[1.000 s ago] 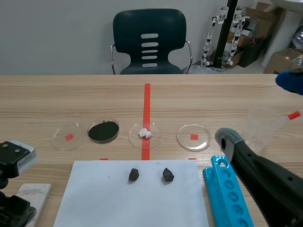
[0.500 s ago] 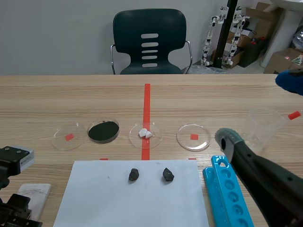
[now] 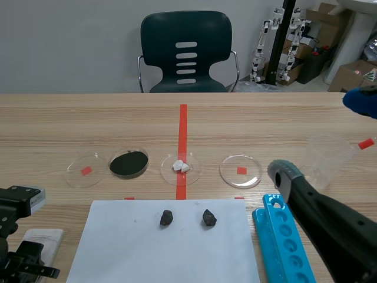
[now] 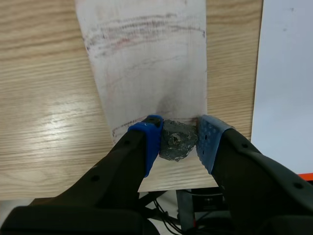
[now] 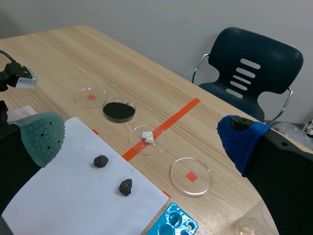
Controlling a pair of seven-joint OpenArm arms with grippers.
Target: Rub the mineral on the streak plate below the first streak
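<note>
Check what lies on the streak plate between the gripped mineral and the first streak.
Only bare white streak plate, with faint smudging, lies between the mineral and the first streak; the left wrist view shows it.

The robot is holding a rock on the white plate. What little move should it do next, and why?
Probably drag the mineral sideways across the streak plate. The left gripper is shut on it, the first streak lies ahead, and only a faint mark shows beside it.
</note>
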